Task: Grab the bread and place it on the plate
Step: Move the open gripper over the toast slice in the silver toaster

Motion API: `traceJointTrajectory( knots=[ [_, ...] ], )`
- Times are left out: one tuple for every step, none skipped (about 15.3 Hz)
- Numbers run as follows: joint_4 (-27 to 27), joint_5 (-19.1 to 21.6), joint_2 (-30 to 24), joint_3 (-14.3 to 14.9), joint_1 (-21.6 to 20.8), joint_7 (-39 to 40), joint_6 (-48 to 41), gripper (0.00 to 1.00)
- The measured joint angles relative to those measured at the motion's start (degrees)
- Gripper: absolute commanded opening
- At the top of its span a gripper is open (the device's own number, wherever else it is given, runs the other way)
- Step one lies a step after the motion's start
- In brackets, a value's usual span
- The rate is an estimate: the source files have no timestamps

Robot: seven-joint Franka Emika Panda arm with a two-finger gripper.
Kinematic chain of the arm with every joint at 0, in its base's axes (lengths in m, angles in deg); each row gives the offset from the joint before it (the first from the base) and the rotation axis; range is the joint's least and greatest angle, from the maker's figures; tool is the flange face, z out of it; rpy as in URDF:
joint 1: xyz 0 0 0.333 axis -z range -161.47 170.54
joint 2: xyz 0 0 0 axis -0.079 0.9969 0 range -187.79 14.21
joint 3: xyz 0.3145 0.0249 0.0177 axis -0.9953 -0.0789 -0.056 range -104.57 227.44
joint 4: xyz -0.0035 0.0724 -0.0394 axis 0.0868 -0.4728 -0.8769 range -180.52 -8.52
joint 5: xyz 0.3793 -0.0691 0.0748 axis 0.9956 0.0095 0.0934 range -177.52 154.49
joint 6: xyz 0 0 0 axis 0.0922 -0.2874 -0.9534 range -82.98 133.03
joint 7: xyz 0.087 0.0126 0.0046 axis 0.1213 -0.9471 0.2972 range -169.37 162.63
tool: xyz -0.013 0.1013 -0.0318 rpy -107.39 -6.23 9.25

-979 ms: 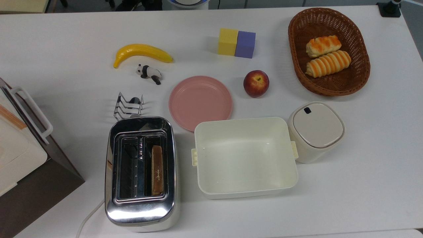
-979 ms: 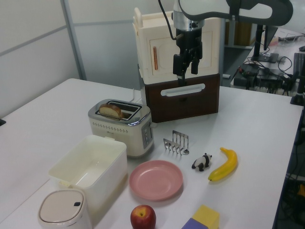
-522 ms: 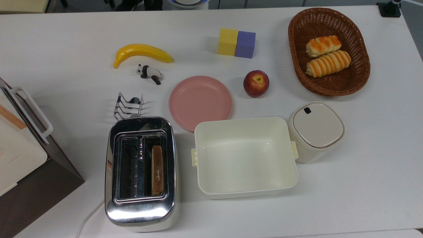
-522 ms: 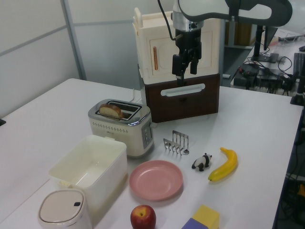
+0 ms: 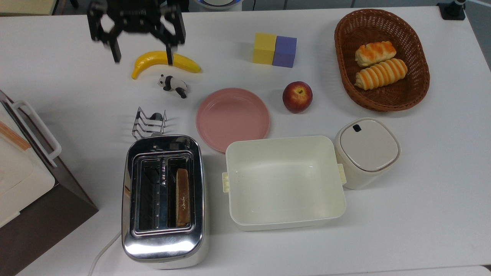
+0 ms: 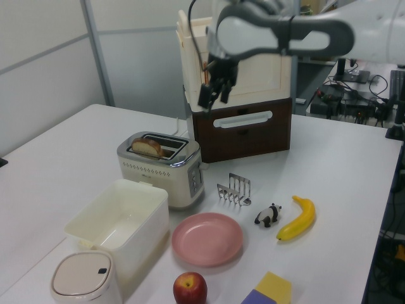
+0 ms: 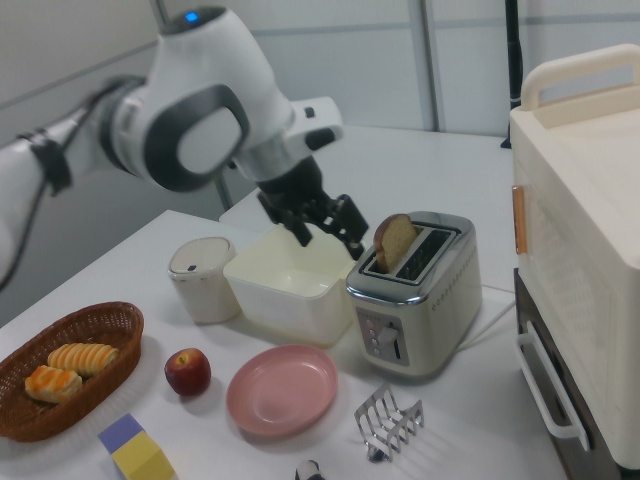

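One bread (image 5: pixel 182 197) in the toaster (image 5: pixel 163 245), one empty plate (image 5: pixel 232 118) — tool (image 5: pixel 142 58) wide, holding nothing.

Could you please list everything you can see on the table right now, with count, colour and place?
bread: 1, tan-brown, upright in a toaster slot
toaster: 1, chrome, top view's lower left
plate: 1, pink, table centre
tub: 1, cream, between toaster and lidded container
lidded container: 1, cream, top view's right of the tub
basket: 1, brown wicker, top view's upper right
bread rolls: 2, orange-striped, in the basket
apple: 1, red, beside the plate
blocks: 2, yellow and purple, touching
banana: 1, yellow
panda figure: 1, black-and-white, near the banana
toast rack: 1, metal, by the toaster
oven: 1, cream and brown
gripper: 1, black, open, over the banana in the top view
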Motion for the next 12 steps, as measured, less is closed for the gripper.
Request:
traceJointTrajectory(
  knots=[
    [-0.01,-0.11,1.44,-0.05,-0.27,0.01,2.62,1.0],
    [-0.01,-0.48,2.81,-0.1,-0.63,0.02,5.14,1.0],
    [-0.01,-1.01,3.77,-0.11,-0.97,0.02,6.98,1.0],
    [-0.01,-1.77,4.69,-0.14,-1.31,0.02,9.03,1.0],
    [-0.01,-2.49,5.43,-0.14,-1.56,0.02,10.88,1.0],
    [0.0,-3.15,6.06,-0.15,-1.73,0.02,12.73,1.0],
    [0.0,-3.71,6.55,-0.16,-1.79,0.02,14.37,1.0],
    [0.0,-4.16,6.94,-0.16,-1.8,0.02,15.9,1.0],
    [-0.01,-4.65,7.57,-0.15,-1.8,0.02,17.86,1.0],
    [-0.02,-5.05,8.12,-0.15,-1.8,0.02,19.03,1.0],
    [-0.03,-5.45,8.8,-0.15,-1.8,0.02,20.41,1.0],
    [-0.03,-5.58,9.66,-0.16,-1.81,0.02,21.87,1.0]
  ],
)
